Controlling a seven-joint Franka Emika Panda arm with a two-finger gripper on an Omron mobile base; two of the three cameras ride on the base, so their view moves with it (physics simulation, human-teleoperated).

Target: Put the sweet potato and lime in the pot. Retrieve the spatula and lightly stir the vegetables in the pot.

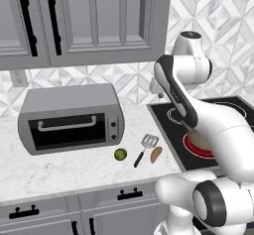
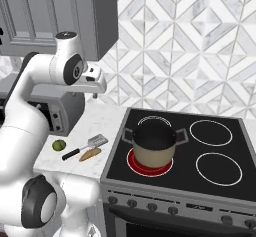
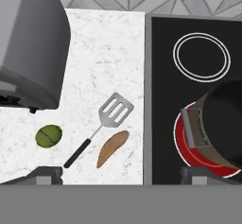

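The gripper [image 2: 95, 95] was high above the marble counter [image 1: 64, 167], near the backsplash, and it carried nothing. In the hand view the two dark finger tips [image 3: 45, 173] stood far apart at the bottom corners, so the fingers were spread wide. In the right base view the hand was small and partly hidden by the arm, so the opening could not be judged well from there.

The lime [image 3: 48, 136] lay on the counter in front of the grey toaster oven [image 1: 69, 118], a little apart from it. The spatula [image 3: 100, 127] lay just beside the lime, toward the stove, with its slotted silver head pointing to the wall and its black handle pointing to the counter edge. The sweet potato [image 3: 112, 148] lay just beside the spatula, on the stove side of the handle, almost parallel to it; it seemed not to touch it. All three things were on the counter, near the edge of the black cooktop [image 2: 220, 181].

The pot [image 2: 154, 142] stood upright on the front left burner, which glowed red under it. Its dark inside appeared empty in the right base view.
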